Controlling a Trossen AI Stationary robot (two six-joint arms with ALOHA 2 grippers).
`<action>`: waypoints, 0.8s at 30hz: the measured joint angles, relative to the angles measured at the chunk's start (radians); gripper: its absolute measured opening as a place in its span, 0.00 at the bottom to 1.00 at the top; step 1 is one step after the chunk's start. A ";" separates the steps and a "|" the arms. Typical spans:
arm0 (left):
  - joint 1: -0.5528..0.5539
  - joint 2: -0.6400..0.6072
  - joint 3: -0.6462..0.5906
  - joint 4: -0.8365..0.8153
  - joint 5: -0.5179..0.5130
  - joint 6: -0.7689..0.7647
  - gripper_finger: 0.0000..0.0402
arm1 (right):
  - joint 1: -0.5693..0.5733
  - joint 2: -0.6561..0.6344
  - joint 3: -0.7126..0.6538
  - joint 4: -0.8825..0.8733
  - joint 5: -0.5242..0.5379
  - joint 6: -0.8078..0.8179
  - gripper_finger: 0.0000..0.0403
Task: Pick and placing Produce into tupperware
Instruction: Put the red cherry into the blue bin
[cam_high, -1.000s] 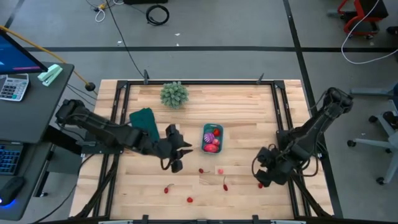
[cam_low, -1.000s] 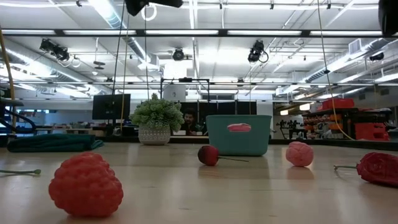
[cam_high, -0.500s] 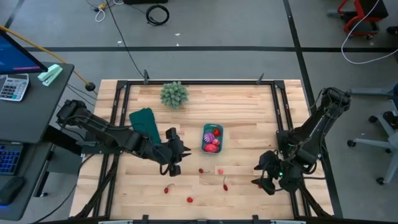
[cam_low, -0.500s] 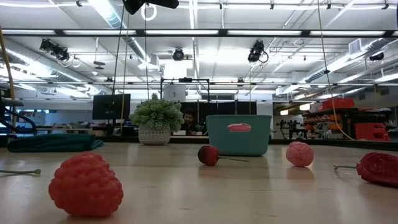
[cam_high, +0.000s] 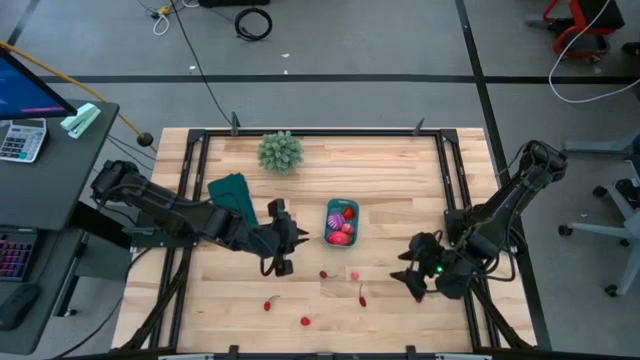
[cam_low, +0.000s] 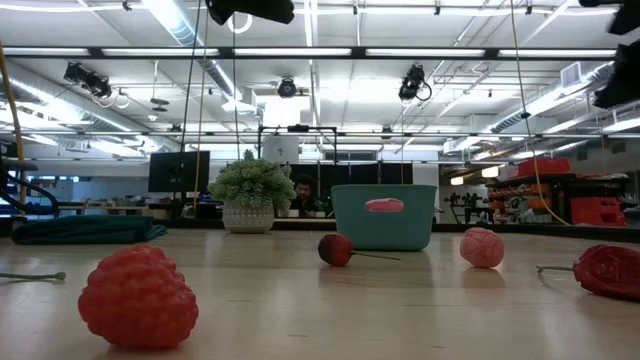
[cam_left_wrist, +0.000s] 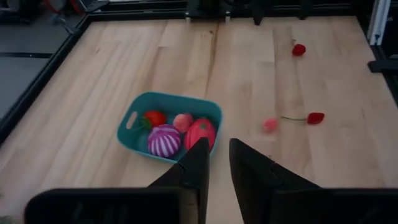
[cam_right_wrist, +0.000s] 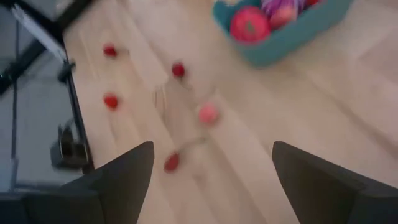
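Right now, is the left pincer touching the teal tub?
Apart. The high view shows bare wood between the left pincer and the teal tub.

The pale wooden desk (cam_high: 390, 175) carries a teal tub (cam_high: 341, 222) near its middle, a spiky green plant ball (cam_high: 280, 151) by the far edge and a dark green flat piece (cam_high: 231, 191) toward the left edge. Small red and pink produce pieces (cam_high: 325, 274) lie scattered between the tub and the near edge.
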 joint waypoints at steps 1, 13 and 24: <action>0.003 0.000 0.000 -0.001 0.000 0.005 0.16 | -0.004 0.000 0.000 -0.004 -0.034 -0.002 0.84; -0.013 0.000 0.000 -0.063 0.003 0.003 0.21 | 0.033 0.027 0.000 -0.003 -0.367 0.189 0.84; -0.014 0.000 0.000 -0.073 0.003 -0.017 0.21 | 0.061 0.175 0.000 -0.013 -0.671 0.228 0.82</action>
